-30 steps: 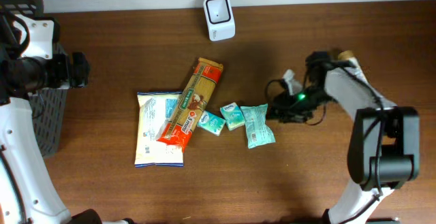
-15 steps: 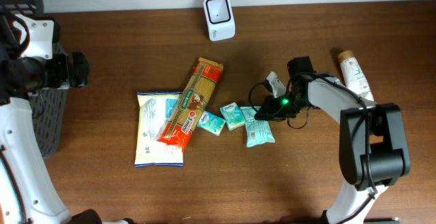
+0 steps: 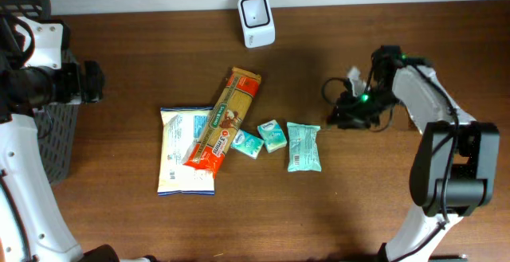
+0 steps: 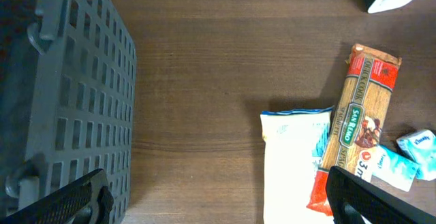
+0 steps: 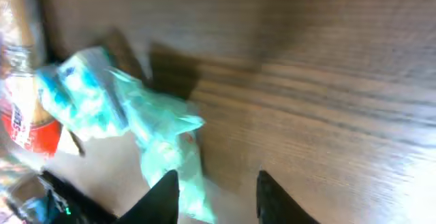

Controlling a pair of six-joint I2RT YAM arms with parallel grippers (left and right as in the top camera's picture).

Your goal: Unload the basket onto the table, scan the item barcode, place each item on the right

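The white barcode scanner (image 3: 256, 19) stands at the table's far edge. Items lie mid-table: a white pack (image 3: 185, 150), a pasta pack (image 3: 227, 119) across it, two small teal packets (image 3: 249, 142), and a larger teal packet (image 3: 304, 146). My right gripper (image 3: 335, 120) hovers just right of the larger packet. In the blurred right wrist view, that gripper (image 5: 218, 197) is open with bare wood in the gap, and the teal packet (image 5: 160, 132) lies beside its left finger. My left gripper (image 4: 214, 200) is wide open and empty, between basket and white pack (image 4: 293, 169).
A dark slatted basket (image 3: 48, 138) stands at the left table edge, below my left arm. It fills the left part of the left wrist view as a grid wall (image 4: 68, 81). Bare wood stretches along the table's front and right.
My right gripper reached left onto the larger teal packet, then pulled back right and away from it with jaws parted. The packet now lies straighter. The left arm has not moved.
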